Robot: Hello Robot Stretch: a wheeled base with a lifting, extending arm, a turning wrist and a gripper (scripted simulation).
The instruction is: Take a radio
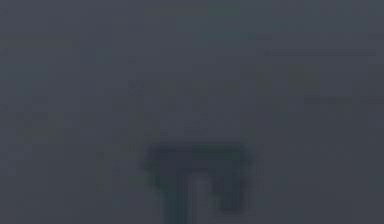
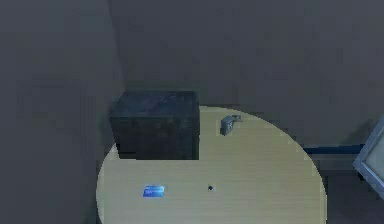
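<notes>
A round pale wooden table (image 2: 270, 185) lies in the lower half of the arm side view. On its far left part stands a dark speckled box (image 2: 155, 124), about as wide as a third of the table. I cannot tell whether this box is the radio. A small grey object (image 2: 229, 124) lies near the table's far edge, right of the box.
A small blue card (image 2: 153, 190) and a tiny black dot (image 2: 210, 186) lie on the table's near part. Dark grey walls meet in a corner (image 2: 115, 50) behind the table. A blue-edged object (image 2: 372, 155) shows at the arm side view's right edge. A dark grey wall (image 1: 190, 70) stands close ahead.
</notes>
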